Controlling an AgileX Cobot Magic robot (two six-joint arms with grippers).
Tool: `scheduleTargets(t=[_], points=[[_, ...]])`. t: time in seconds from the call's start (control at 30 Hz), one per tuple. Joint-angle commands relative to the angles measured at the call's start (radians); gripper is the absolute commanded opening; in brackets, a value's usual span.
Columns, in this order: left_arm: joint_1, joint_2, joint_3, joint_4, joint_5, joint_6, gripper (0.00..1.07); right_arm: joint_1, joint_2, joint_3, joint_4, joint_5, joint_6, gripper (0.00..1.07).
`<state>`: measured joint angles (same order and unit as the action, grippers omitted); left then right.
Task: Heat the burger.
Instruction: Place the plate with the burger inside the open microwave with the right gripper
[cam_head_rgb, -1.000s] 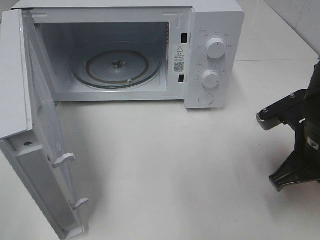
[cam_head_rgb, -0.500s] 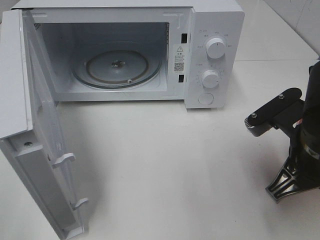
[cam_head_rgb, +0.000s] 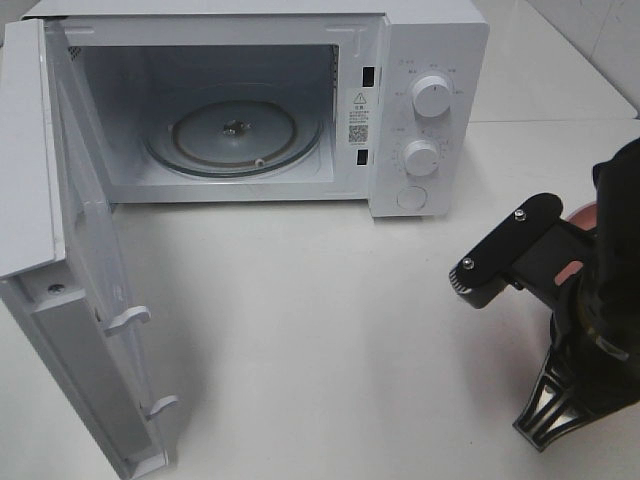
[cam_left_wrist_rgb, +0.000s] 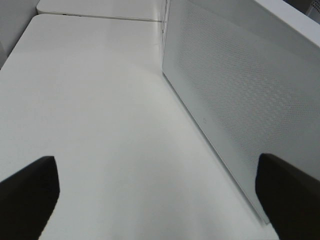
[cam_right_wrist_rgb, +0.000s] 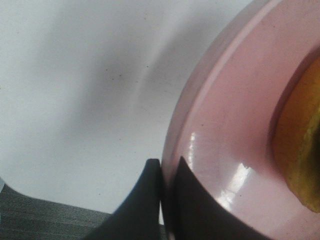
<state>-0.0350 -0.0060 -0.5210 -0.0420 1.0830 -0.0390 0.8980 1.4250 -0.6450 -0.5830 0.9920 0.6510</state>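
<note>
The burger (cam_right_wrist_rgb: 301, 150) shows only in the right wrist view, as a golden-brown edge lying on the round pink plate (cam_right_wrist_rgb: 235, 125). My right gripper (cam_right_wrist_rgb: 161, 192) is shut on that plate's rim, one dark finger on each side of it. From above, my right arm (cam_head_rgb: 590, 300) covers the burger, and only slivers of the pink plate (cam_head_rgb: 579, 214) peek out behind it. The microwave (cam_head_rgb: 425, 110) stands with its door (cam_head_rgb: 80, 300) swung wide and its glass turntable (cam_head_rgb: 232, 135) bare. My left gripper (cam_left_wrist_rgb: 160, 200) is open beside the microwave's perforated white panel (cam_left_wrist_rgb: 240, 100).
The microwave's two dials (cam_head_rgb: 432, 96) are on its right front. The open door juts out toward the table's front left. White tabletop (cam_head_rgb: 330, 330) lies between the microwave's mouth and my right arm.
My right arm has moved left and toward the table's front, and the pink plate has come into view behind it. The microwave, its door and the left gripper are as before.
</note>
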Motion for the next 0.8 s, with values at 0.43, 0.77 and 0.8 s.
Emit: scheduleTargets(t=[0.43, 0.77, 0.8], points=[[-0.005, -0.014, 0.003, -0.008, -0.014, -0.002, 1.0, 0.225, -0.005, 0.0, -0.046, 0.076, -0.012, 0.0], [-0.005, -0.014, 0.003, -0.008, -0.014, -0.002, 1.0, 0.366, -0.005, 0.0, -0.054, 0.075, -0.085, 0.0], [-0.005, -0.014, 0.003, -0.008, -0.014, -0.002, 1.0, 0.366, -0.005, 0.0, -0.054, 0.075, -0.085, 0.0]])
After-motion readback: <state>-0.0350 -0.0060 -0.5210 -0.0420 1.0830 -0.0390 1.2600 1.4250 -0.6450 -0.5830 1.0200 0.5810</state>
